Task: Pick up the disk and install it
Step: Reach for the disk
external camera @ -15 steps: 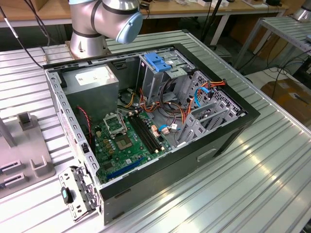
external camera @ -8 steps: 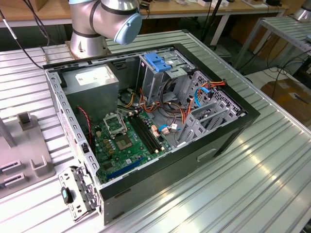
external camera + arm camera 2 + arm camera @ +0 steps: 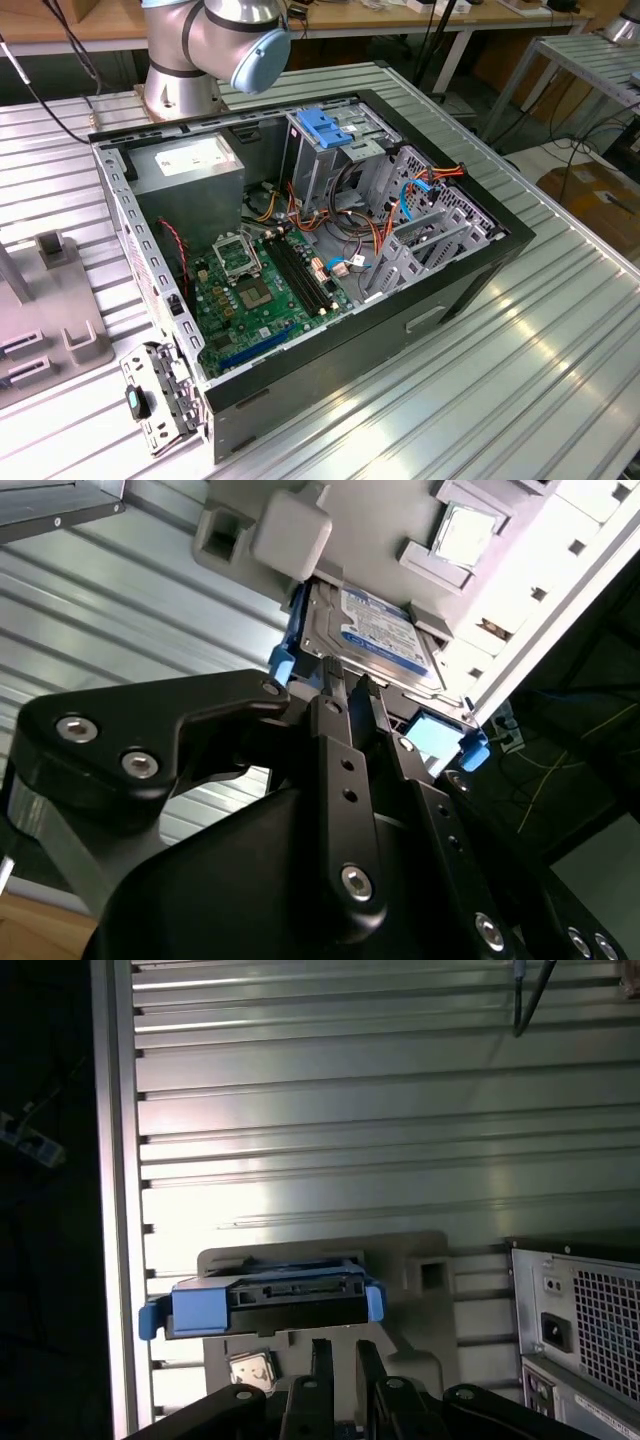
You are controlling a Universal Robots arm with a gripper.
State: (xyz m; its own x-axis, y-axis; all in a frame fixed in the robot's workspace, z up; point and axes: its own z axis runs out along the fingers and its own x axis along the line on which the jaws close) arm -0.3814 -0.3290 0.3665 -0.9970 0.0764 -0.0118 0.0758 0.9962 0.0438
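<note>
The disk point(image 3: 385, 638) is a silver drive with a blue-and-white label, clipped in a blue rail frame. It rests on a grey plastic holder point(image 3: 380, 525) on the ribbed metal table. The first wrist view shows its connector edge point(image 3: 290, 1298) with blue frame ends on both sides. My gripper point(image 3: 348, 680) sits right at the disk's near edge, its two black fingers point(image 3: 328, 680) a narrow gap apart with nothing seen between them. In the first wrist view the gripper point(image 3: 343, 1352) ends just short of the disk.
The open computer case point(image 3: 480, 270) lies on its side on the table, with a green motherboard point(image 3: 255, 290), a grey power-supply box point(image 3: 190, 165) and a blue plastic bracket point(image 3: 325, 128) on the drive cage. The case's rear point(image 3: 585, 1320) stands beside the holder. The table edge point(image 3: 115, 1210) is close by.
</note>
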